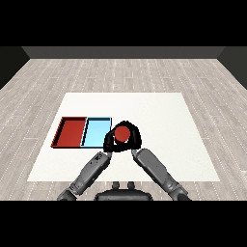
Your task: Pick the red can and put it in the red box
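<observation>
Red can held in both hands beside light blue tray.

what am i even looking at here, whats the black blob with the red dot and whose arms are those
This is a single view from a humanoid robot's head, looking down and forward over a white table. The two grey forearms coming in from the bottom corners are the robot's own. The black blob is both its hands together, curled round a red can; the red dot is the can's top seen from above. The left hand is partly hidden beside the right one, so I cannot tell how its fingers are set. To the left lie two shallow trays side by side: a red tray and a light blue tray. The held can is at the blue tray's right edge.
</observation>
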You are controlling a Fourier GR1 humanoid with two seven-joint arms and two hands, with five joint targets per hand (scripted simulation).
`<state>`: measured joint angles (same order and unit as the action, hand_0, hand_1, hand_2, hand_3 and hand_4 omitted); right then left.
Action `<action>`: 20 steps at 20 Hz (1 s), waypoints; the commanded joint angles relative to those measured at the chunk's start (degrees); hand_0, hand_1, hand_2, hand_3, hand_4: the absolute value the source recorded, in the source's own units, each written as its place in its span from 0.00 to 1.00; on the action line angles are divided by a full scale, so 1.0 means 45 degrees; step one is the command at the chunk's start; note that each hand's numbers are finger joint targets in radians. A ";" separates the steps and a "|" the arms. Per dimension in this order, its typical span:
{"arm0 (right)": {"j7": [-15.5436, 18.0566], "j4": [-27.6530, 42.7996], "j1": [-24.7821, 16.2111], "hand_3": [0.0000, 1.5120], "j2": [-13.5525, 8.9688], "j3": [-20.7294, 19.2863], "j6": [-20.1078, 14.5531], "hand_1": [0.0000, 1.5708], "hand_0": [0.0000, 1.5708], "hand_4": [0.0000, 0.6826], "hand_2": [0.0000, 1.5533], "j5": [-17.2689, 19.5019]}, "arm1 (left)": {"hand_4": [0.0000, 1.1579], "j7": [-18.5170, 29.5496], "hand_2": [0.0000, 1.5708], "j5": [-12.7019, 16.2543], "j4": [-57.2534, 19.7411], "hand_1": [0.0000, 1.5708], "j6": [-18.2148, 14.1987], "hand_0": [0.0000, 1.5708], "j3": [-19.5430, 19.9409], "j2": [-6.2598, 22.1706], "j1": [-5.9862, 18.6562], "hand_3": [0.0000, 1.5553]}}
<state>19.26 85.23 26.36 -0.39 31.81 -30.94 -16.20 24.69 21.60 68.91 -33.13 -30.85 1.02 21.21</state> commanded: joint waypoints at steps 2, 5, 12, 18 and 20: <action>-0.1078 -0.0079 -0.0208 0.00 0.0020 0.0016 0.0015 0.00 0.00 0.00 0.00 0.0856 | 0.99 0.0745 1.00 0.0278 0.0379 1.00 0.0129 1.00 0.0064 -0.0217 0.0133 0.97; -0.1466 -0.0030 -0.0288 0.00 0.0084 -0.0056 0.0123 0.00 0.00 0.00 0.00 0.1364 | 0.99 0.1500 1.00 0.0831 -0.0456 1.00 0.0592 1.00 0.0104 -0.0219 0.0213 0.97; -0.1917 -0.0030 0.0133 0.00 0.0085 -0.0415 -0.0028 0.00 0.00 0.00 0.00 0.0956 | 0.98 0.0153 1.00 -0.0221 0.0231 1.00 0.0129 1.00 0.0801 -0.0219 0.0340 0.96; -0.1283 -0.0908 0.0504 0.00 0.0086 -0.1144 0.0546 0.00 0.00 0.00 0.00 0.0562 | 0.98 0.0588 1.00 -0.0447 0.0487 1.00 -0.0418 1.00 0.0073 -0.0223 -0.0384 0.95; -0.1062 -0.0436 -0.0637 0.00 0.0087 -0.1159 0.1063 0.00 0.00 0.00 0.00 0.1031 | 0.98 0.0056 1.00 -0.0751 0.0502 1.00 -0.0079 1.00 0.0694 -0.0180 0.0074 0.95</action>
<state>12.46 84.22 25.22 -0.01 27.82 -27.82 -11.44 27.05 20.73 68.52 -34.88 -29.42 0.19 22.26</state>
